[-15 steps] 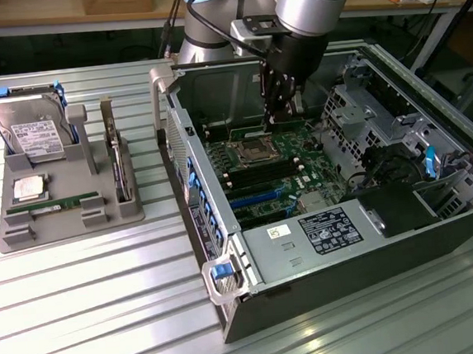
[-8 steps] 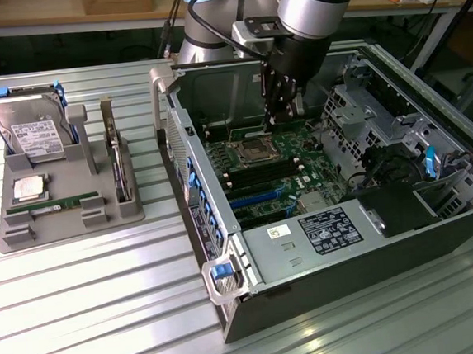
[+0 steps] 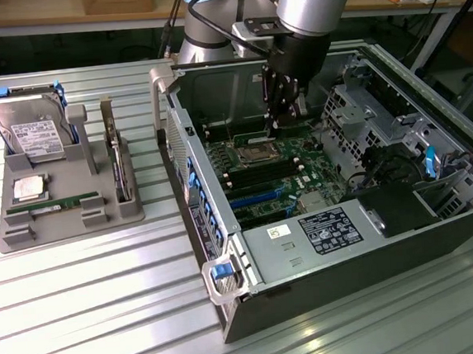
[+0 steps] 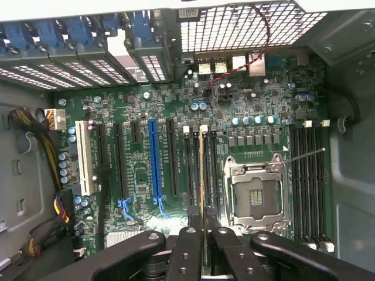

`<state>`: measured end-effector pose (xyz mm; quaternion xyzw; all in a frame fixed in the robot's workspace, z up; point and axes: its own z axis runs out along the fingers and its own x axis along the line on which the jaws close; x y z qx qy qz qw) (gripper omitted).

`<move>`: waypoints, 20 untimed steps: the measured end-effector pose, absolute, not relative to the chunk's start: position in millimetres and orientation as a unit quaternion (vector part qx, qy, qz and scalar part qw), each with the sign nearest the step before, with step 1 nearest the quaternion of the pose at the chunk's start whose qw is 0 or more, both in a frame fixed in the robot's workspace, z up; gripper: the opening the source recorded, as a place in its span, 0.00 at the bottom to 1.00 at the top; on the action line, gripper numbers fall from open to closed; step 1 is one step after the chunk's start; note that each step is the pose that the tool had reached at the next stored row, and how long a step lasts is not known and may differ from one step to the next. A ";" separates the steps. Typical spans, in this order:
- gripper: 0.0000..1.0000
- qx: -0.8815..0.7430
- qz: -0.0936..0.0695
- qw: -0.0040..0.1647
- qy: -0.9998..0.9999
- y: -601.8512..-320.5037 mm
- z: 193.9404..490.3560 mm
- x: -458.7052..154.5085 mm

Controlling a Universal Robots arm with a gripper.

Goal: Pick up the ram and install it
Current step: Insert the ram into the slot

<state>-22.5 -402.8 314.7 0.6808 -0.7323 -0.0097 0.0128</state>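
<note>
Jaws pinching ram (image 4: 203, 175) | wrist: edge-on over memory slots (image 4: 192, 170) | exterior: arm (image 3: 312, 0) inside case (image 3: 352, 268)

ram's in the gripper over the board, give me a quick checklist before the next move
1. Grip on the ram: ok. The gripper is shut on the ram, which is seen edge-on between its fingers.
2. Stick parallel to the memory slots: ok. It runs along them, beside the processor socket.
3. Stick exactly over one slot: cannot tell.
4. Slot latches open: cannot tell.
5. Height above the slot: cannot tell.
6. Cables out of the way: ok. The cable bundle lies at the board's edge, apart from the stick.
</note>
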 end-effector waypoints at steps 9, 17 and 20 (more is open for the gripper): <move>0.13 0.681 -0.011 0.012 -0.732 -402.8 307.0 -22.5; 0.13 0.681 -0.022 0.002 -0.732 -402.8 282.8 -22.5; 0.13 0.681 -0.025 -0.001 -0.732 -402.8 279.0 -22.5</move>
